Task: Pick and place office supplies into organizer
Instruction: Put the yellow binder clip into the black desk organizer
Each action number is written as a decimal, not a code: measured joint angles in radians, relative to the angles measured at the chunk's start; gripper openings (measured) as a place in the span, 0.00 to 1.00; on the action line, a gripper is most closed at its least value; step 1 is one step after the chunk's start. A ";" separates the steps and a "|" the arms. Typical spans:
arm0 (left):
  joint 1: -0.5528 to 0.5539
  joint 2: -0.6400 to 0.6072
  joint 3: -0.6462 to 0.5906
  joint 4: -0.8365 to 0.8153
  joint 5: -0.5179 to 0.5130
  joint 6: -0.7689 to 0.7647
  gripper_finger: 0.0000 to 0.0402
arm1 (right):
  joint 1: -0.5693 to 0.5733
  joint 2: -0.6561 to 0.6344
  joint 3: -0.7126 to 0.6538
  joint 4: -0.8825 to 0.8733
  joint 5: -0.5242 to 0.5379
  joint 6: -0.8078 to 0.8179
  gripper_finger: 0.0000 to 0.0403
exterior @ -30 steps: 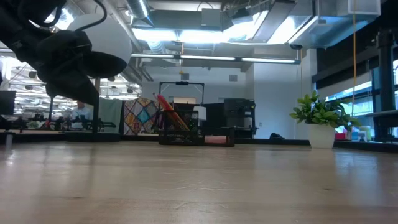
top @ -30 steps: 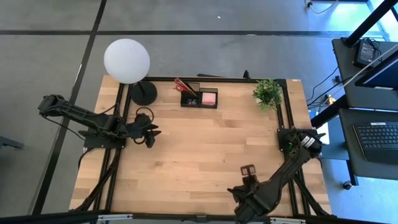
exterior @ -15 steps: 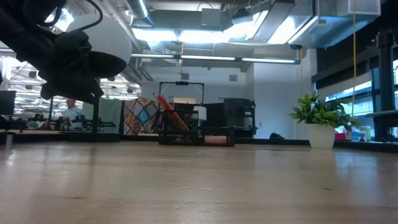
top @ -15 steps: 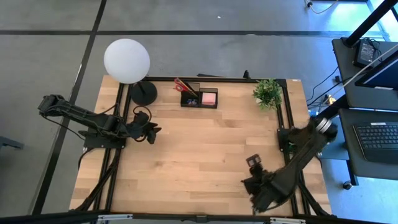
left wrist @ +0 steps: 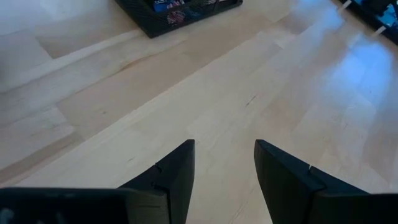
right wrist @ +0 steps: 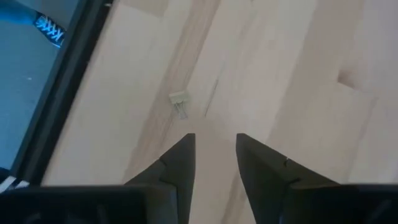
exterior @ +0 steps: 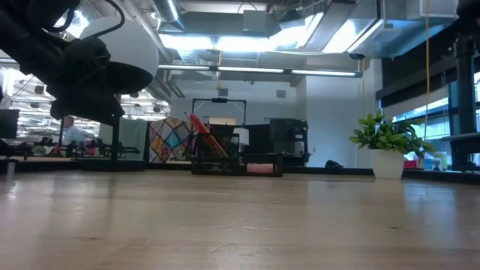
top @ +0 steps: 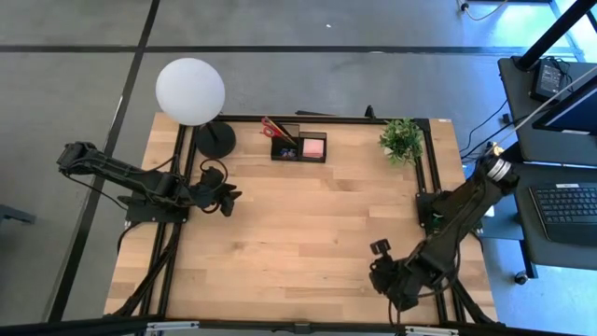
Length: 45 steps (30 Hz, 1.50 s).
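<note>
The black organizer (top: 298, 146) stands at the table's far edge, holding red-handled scissors (top: 273, 126) and a pink sticky-note pad (top: 313, 146); the low view also shows the organizer (exterior: 237, 159). A tiny clip (right wrist: 179, 103) lies flat on the wood just ahead of my right gripper (right wrist: 214, 146), which is open and tipped steeply down at the table's near right (top: 381, 249). My left gripper (top: 229, 198) hovers open above the table's left side, nothing between its fingers (left wrist: 224, 155); the left wrist view shows the organizer (left wrist: 180, 9) farther off.
A white globe lamp (top: 190, 91) on a round black base (top: 215, 139) stands left of the organizer. A green potted plant (top: 403, 140) sits at the far right corner. A dark frame rail (right wrist: 68, 81) runs close beside the clip. Bare wood fills the table's middle.
My right arm has swung toward the table's right edge, and its gripper has tipped from a slant to pointing steeply down at the table. My left gripper has rolled a little about its own axis without leaving its place.
</note>
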<state>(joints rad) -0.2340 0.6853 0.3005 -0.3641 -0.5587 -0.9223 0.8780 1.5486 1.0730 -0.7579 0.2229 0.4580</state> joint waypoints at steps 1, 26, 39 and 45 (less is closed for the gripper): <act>0.000 0.000 0.000 0.000 0.000 -0.002 0.40 | 0.000 0.005 -0.010 0.017 -0.002 0.001 0.31; 0.000 0.000 0.000 -0.007 -0.004 -0.007 0.40 | -0.019 0.135 0.015 0.168 -0.068 -0.094 0.46; 0.000 0.000 0.000 -0.007 -0.003 -0.007 0.40 | -0.019 0.226 0.029 0.197 -0.083 -0.143 0.44; 0.000 0.000 0.000 -0.007 -0.001 0.000 0.40 | -0.019 0.254 0.025 0.227 -0.083 -0.174 0.44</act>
<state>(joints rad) -0.2340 0.6853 0.3008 -0.3710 -0.5594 -0.9218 0.8593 1.8021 1.0978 -0.5312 0.1402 0.2839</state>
